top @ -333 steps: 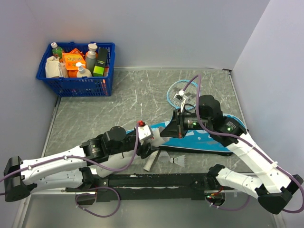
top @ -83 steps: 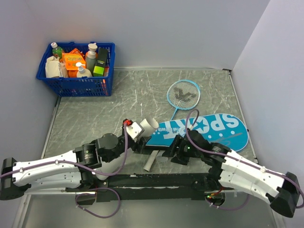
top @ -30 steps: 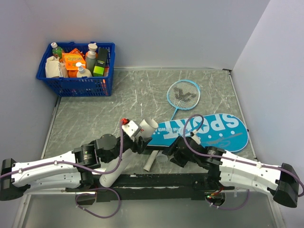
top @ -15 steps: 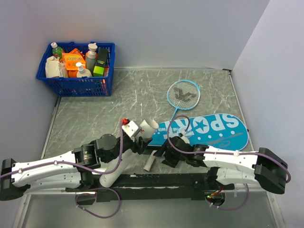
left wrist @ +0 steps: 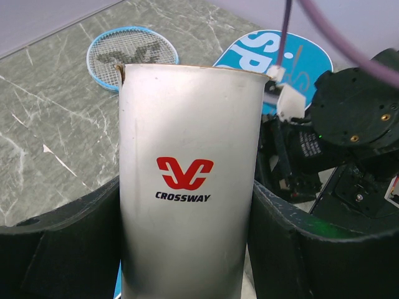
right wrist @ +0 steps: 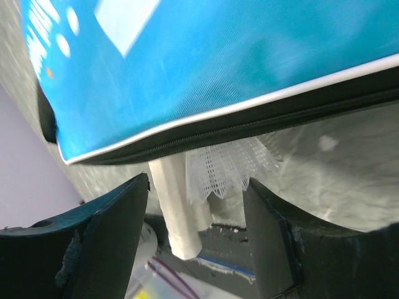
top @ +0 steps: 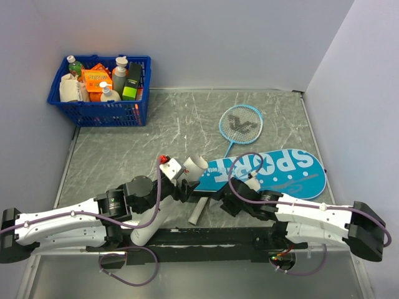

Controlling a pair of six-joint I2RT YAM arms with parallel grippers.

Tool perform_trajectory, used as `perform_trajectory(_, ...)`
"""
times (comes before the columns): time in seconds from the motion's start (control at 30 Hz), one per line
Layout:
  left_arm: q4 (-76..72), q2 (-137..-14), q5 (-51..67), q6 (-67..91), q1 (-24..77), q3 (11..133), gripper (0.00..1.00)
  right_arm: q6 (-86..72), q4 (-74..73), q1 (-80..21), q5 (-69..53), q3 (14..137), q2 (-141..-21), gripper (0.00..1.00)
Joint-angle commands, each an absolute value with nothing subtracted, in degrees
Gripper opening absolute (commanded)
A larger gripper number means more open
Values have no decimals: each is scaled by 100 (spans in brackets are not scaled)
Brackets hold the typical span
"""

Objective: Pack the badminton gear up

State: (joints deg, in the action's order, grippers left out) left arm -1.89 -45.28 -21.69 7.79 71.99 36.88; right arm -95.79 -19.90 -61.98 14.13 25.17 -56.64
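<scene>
My left gripper [top: 181, 187] is shut on the long white tube [top: 187, 171], which tilts up with its open end toward the teal "SPORT" cover [top: 280, 171]. In the left wrist view the tube [left wrist: 187, 174] fills the gap between both fingers of the left gripper [left wrist: 187, 249]. The light-blue racket [top: 240, 123] lies beyond the cover, and its white handle [top: 196, 213] sticks out below the cover's edge. My right gripper [top: 215, 198] is open, low at that edge. In its wrist view the right gripper [right wrist: 196, 205] straddles the handle [right wrist: 177, 218] and a white shuttlecock [right wrist: 227, 168] under the cover [right wrist: 187, 62].
A blue basket [top: 100, 90] of bottles and boxes stands at the back left corner. Grey walls close the back and right side. A black rail [top: 206, 240] runs along the near edge between the arm bases.
My right gripper has come down to the cover's lower edge and its arm has dropped flatter toward the table. The left arm and the tube have stayed still.
</scene>
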Motion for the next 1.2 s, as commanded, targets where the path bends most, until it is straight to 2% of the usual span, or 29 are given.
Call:
perform_trajectory(0.0,-18,-4605,-2145,1389,7233,3665,1,-9905,-2864,-6144,2197,2514,-5274,65)
perform_trajectory(0.2,-17,-4667,-2171,1389,7233,3691,1,-9756,-2725,-6082,2320,2531,-5492,50)
perform_trajectory(0.33,-18,-4684,-2197,1389,7233,3683,1,-9624,-2532,-6073,2303,2689,-5940,49)
perform_trajectory(0.47,-17,-4728,-2206,1406,7233,3691,1,-9466,-2347,-6047,2390,2777,-6091,43)
perform_trajectory(0.53,-17,-4737,-2197,1415,7233,3691,1,-9413,-2399,-5994,2513,2839,-6082,36)
perform_trajectory(0.77,132,-4842,-2215,1406,7233,3753,1,-9133,-2961,-5933,3023,2857,-5327,0)
perform_trajectory(1.0,44,-4913,-2031,1248,7233,3718,1,-8378,-3497,-5924,2962,2724,-3844,0)
perform_trajectory(1.17,-193,-4948,-1592,985,7233,3630,1,-7245,-4558,-5915,2471,3286,-2903,0)
